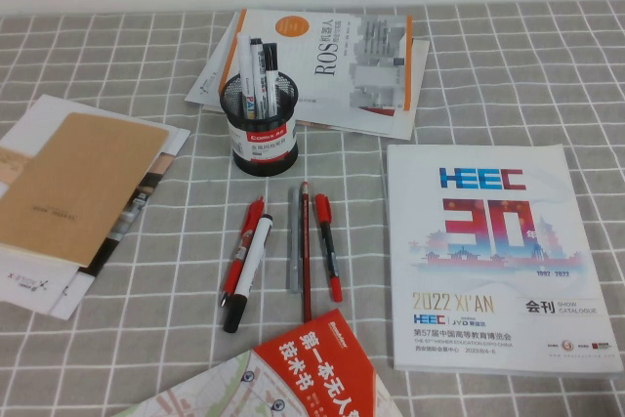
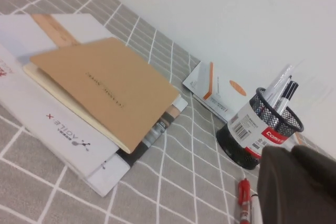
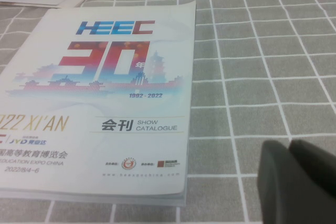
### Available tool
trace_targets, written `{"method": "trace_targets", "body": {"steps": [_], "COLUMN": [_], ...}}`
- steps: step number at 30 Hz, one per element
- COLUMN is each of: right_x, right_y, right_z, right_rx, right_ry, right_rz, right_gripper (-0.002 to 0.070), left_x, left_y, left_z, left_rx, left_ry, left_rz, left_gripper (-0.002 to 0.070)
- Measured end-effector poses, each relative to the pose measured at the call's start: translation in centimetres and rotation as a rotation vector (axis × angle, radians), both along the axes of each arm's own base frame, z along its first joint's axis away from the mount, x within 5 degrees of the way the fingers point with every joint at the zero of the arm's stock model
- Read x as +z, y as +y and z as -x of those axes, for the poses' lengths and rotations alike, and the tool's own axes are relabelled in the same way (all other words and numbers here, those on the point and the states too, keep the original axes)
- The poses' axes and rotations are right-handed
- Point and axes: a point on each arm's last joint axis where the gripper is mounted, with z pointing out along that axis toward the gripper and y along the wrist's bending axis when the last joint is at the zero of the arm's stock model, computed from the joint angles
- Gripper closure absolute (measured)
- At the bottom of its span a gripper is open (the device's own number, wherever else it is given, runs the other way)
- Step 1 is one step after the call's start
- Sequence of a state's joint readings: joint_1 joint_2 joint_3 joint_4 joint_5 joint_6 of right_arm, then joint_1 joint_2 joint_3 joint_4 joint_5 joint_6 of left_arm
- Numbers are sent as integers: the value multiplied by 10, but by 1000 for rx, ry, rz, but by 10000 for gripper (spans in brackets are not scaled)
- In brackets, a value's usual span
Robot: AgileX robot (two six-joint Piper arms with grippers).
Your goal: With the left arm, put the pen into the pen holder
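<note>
The nearly all-red pen [image 1: 244,244] lies on the grey checked cloth, close beside a white marker with a black cap [image 1: 250,266]. Its tip also shows in the left wrist view [image 2: 244,200]. The black mesh pen holder [image 1: 259,129] stands upright behind the pens with markers inside; it also shows in the left wrist view [image 2: 258,129]. My left gripper [image 2: 290,149] is shut and empty, above the cloth near the holder and the pen. My right gripper [image 3: 289,144] is shut and empty, over bare cloth beside a catalogue. Neither arm shows in the high view.
A grey pen [image 1: 291,241], a thin red pencil [image 1: 305,256] and a slimmer red pen with a black middle [image 1: 328,246] lie right of the pen. A white catalogue [image 1: 479,251], a white book [image 1: 332,65], a brown notebook [image 1: 73,183] and a red booklet [image 1: 312,368] surround them.
</note>
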State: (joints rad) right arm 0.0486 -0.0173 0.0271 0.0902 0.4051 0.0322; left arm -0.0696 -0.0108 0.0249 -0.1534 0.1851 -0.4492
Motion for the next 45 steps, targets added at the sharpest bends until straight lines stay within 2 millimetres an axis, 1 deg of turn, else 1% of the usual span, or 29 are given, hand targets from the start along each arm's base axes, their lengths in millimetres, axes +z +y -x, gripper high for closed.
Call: {"method": "trace_targets", "body": {"steps": [2, 4, 7, 12, 14, 18, 21, 24, 26, 28, 30, 32, 36, 38, 40, 41, 45], "right_x": [0, 0, 0, 0, 0, 0, 0, 0, 0, 0, 0, 0, 0, 0, 0, 0, 0], "right_y": [0, 0, 0, 0, 0, 0, 0, 0, 0, 0, 0, 0, 0, 0, 0, 0, 0], "right_z": [0, 0, 0, 0, 0, 0, 0, 0, 0, 0, 0, 0, 0, 0, 0, 0, 0], "right_rx": [0, 0, 0, 0, 0, 0, 0, 0, 0, 0, 0, 0, 0, 0, 0, 0, 0], "right_ry": [0, 0, 0, 0, 0, 0, 0, 0, 0, 0, 0, 0, 0, 0, 0, 0, 0], "right_rz": [0, 0, 0, 0, 0, 0, 0, 0, 0, 0, 0, 0, 0, 0, 0, 0, 0], "right_gripper": [689, 689, 689, 689, 689, 689, 689, 689, 689, 689, 689, 689, 689, 689, 689, 689, 689], "left_x": [1, 10, 31, 68, 82, 102, 116, 121, 121, 115, 110, 100, 78, 67, 60, 53, 41], "left_y": [0, -1, -2, -5, -7, -14, -21, -28, -32, -38, -48, -63, -95, -112, -125, -132, -146], "left_z": [0, 2, 2, -6, -15, -39, -63, -90, -111, -133, -153, -174, -206, -220, -229, -234, -248], "left_rx": [-2, -9, -27, -98, -142, -260, -363, -452, -506, -550, -600, -668, -794, -851, -892, -912, -928], "left_ry": [10, 17, 59, 204, 286, 432, 497, 549, 585, 623, 648, 688, 778, 819, 844, 868, 914], "left_rz": [1, 1, -39, -214, -270, -363, -415, -437, -457, -481, -505, -528, -581, -609, -635, -652, -694], "left_gripper": [678, 678, 678, 678, 678, 678, 678, 678, 678, 678, 678, 678, 678, 678, 678, 678, 678]}}
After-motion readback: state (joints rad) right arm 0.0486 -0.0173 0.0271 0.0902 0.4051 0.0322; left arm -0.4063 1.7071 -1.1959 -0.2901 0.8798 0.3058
